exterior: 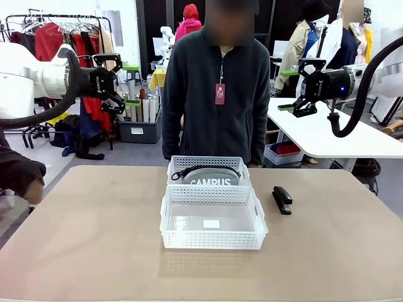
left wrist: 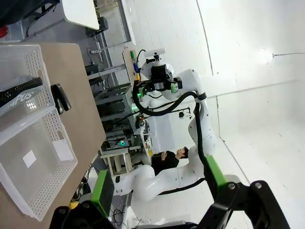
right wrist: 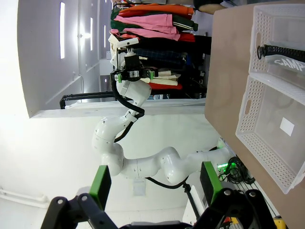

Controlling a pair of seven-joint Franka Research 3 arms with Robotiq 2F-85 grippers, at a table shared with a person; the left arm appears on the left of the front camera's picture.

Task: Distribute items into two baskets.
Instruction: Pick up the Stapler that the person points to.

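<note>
The black stapler [exterior: 281, 199] is seen lying flat on the bench [exterior: 94, 239], just beside the larger basket [exterior: 214, 240] at its right side, untouched. It is judged rigid, dense and smooth-sided; a hold across its narrow body near the middle is advised. The grey pouch [exterior: 211, 178], judged soft and light, is lodged in the far basket [exterior: 208, 162]. The left tool [exterior: 118, 85] and right tool [exterior: 291, 90] are both released, raised well above the bench.
</note>
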